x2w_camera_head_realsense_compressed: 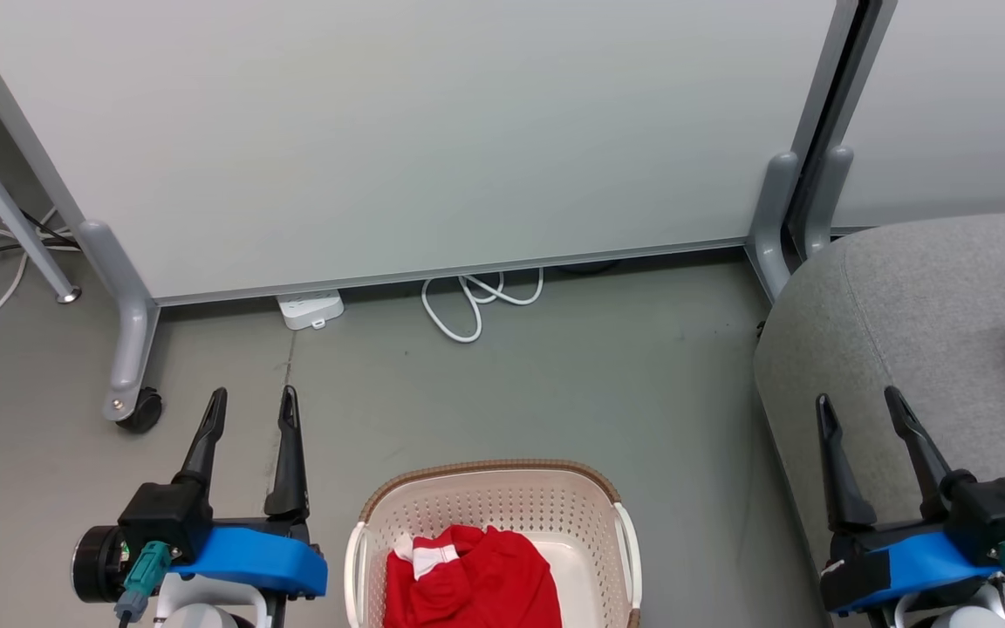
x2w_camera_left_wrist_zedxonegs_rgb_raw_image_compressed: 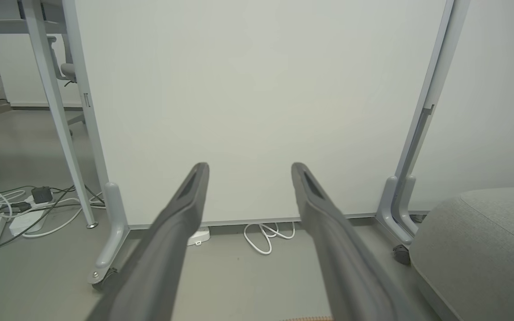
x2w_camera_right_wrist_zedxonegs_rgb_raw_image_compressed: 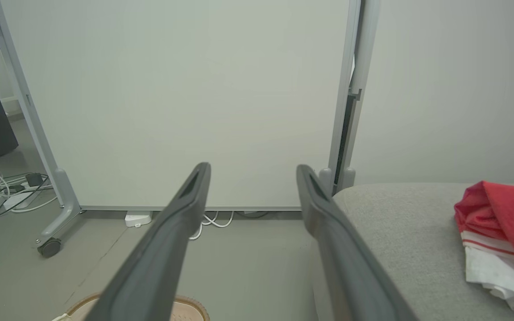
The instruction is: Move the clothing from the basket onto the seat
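Left tool [x2w_camera_head_realsense_compressed: 254,392] and right tool [x2w_camera_head_realsense_compressed: 856,395] stood released, empty; the near edge cut off the basket [x2w_camera_head_realsense_compressed: 485,468] and clothing [x2w_camera_head_realsense_compressed: 476,576].

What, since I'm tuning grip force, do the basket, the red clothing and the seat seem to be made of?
The basket: likely moulded plastic, matte cream, with rows of holes and a brown woven-look rim. The red clothing: soft fabric, perhaps synthetic jersey, lying in loose folds with white trim. The seat: grey woven upholstery, matte and finely textured.
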